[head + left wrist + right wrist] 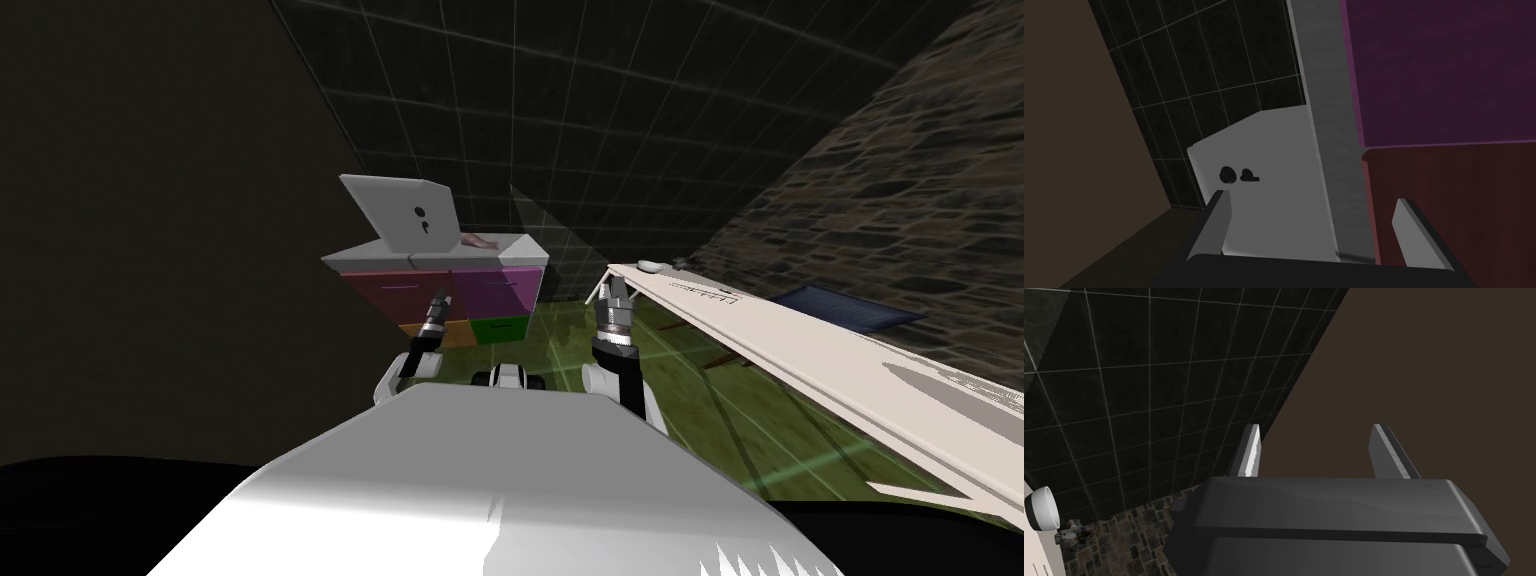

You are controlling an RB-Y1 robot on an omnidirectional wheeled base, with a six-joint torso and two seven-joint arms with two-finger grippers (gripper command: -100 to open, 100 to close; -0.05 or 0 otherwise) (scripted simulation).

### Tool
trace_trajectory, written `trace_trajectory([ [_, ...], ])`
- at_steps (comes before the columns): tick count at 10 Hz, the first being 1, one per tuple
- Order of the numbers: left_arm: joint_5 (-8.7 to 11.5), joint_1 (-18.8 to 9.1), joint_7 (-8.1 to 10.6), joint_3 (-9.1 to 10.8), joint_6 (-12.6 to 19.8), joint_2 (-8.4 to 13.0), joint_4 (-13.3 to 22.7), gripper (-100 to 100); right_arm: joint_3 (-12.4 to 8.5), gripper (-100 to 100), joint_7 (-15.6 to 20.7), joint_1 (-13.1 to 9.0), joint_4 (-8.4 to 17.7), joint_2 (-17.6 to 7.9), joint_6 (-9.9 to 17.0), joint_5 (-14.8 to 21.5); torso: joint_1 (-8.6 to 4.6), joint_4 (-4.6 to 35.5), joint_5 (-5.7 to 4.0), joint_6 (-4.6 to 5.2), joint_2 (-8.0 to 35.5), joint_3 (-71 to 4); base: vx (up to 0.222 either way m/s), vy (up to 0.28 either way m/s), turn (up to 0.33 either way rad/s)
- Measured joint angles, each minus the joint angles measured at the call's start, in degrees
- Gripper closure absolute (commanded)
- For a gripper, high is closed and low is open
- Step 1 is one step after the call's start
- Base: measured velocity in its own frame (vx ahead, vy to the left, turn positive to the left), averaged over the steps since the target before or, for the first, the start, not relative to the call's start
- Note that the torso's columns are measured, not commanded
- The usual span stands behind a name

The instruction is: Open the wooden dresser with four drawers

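The dresser (430,262) stands ahead against the dark tiled wall, with a pale top and four coloured drawer fronts: maroon (400,293), purple (500,290), orange (445,336) and green (500,328). My left gripper (438,300) is open and close in front of the maroon front, near the seam with the purple one. In the left wrist view, my left gripper (1319,225) holds nothing, with the maroon front (1459,200), the purple front (1439,75) and the dresser's grey top edge (1329,150) just beyond. My right gripper (612,290) is raised to the right of the dresser, open and empty (1319,448).
A white open laptop-like lid (410,212) and a small pink object (478,240) sit on the dresser top. A long white counter (800,340) runs along the right, with a blue mat (850,305) beyond it. The floor (700,400) between is green.
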Motion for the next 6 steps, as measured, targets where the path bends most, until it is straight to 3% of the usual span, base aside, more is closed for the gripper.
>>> trace_trajectory([
  [2,0.12,-0.94,-0.28,0.29,0.73,-0.59,3.01,-100,0.00,0,0.00,0.01,-0.01,0.01,0.00,0.00,-0.10,-0.11,-0.03,0.00,-0.37,-0.24,0.180,-0.165,0.003],
  [6,0.16,-2.56,-0.82,0.55,1.58,-3.25,7.62,-100,0.00,0,0.00,0.00,0.00,0.00,0.00,0.00,0.17,0.01,0.05,0.00,0.00,0.01,0.108,-0.116,-0.001],
])
